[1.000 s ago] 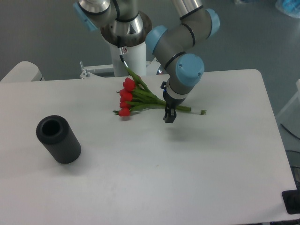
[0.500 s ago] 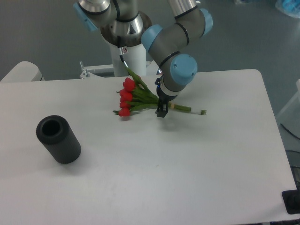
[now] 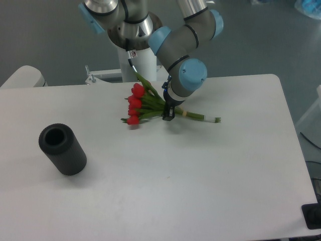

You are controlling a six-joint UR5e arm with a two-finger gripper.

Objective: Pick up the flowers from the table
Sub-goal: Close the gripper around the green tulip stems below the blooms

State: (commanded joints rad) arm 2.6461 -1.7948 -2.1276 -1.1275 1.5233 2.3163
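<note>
Gripper (image 3: 168,116) over flowers (image 3: 143,106) on table (image 3: 200,170).
You can't tell if its jaws are apart or together.

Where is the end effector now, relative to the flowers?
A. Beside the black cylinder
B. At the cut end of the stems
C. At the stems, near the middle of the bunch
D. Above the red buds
C: the end effector is down at the green stems of the flowers, between buds and cut ends.
</note>
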